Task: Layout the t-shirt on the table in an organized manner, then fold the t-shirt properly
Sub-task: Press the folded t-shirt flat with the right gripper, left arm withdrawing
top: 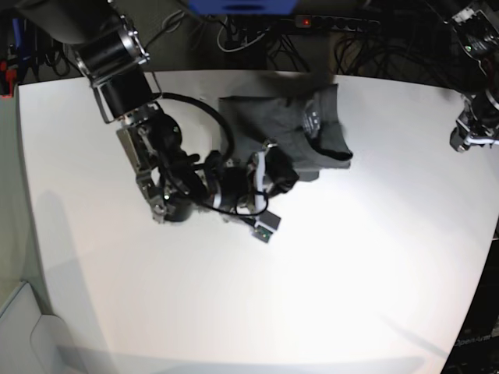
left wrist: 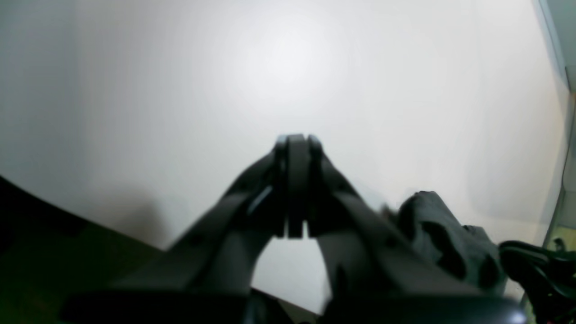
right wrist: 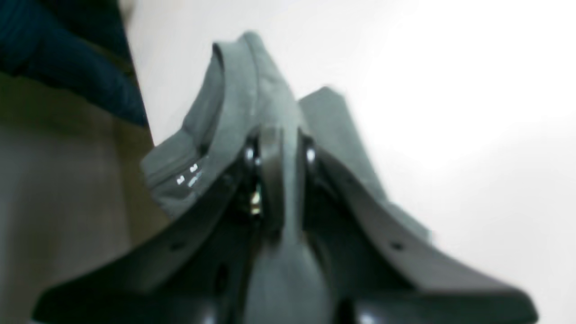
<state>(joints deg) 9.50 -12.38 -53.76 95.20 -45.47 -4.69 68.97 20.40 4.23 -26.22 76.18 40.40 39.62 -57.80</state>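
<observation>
The big white desk point(top: 234, 312) is filling most of the base view, and its top is looking smooth and bright. The dark grey t-shirt point(top: 300, 125) is lying bunched up near the far edge of the desk, a bit past the middle. It is not lying flat; parts are folding over each other. A small patch of white writing is showing inside the neck part, but it is too tiny to read.

The right arm is reaching across the desk from the far left corner of the base view. The right gripper point(top: 282, 173) is sitting at the near edge of the t-shirt. In the right wrist view, the right gripper point(right wrist: 279, 157) is nearly shut above the grey cloth, with the cloth lying beyond the two jaws.

The left gripper point(top: 468, 136) is sitting far off at the right edge of the base view, well apart from the t-shirt. In the left wrist view, the left gripper point(left wrist: 297, 141) is pressing its jaws together with nothing between them, over bare desk.
</observation>
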